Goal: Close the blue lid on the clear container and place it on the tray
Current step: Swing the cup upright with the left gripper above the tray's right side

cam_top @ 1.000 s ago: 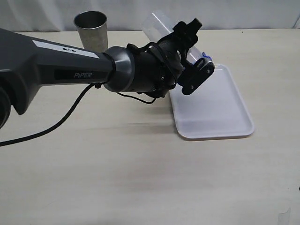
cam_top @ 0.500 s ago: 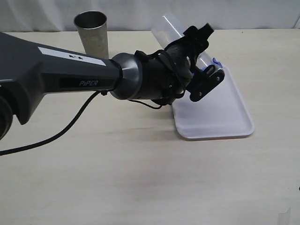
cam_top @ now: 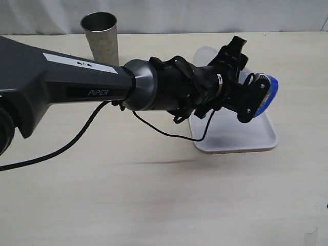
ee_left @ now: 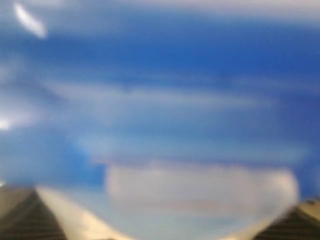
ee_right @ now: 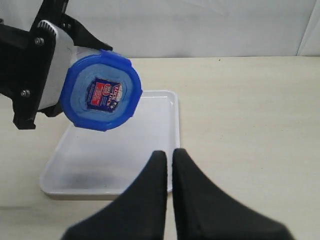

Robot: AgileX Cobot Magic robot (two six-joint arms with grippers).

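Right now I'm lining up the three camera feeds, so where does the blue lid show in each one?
Exterior view: the blue lid is right of centre, capping the clear container, above the tray.
Left wrist view: a blurred blue mass fills most of the picture, likely the lid.
Right wrist view: upper left of the picture, its top facing the camera.
Shared landmark: the tray, in the exterior and right wrist views only.

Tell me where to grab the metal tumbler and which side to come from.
Grip the metal tumbler across its upper wall, just under the rim, coming in level from the side facing the exterior camera. It stands upright, mouth up, and looks slightly wider at the top, so a side pinch there should hold. The backdrop close behind probably blocks the far side.
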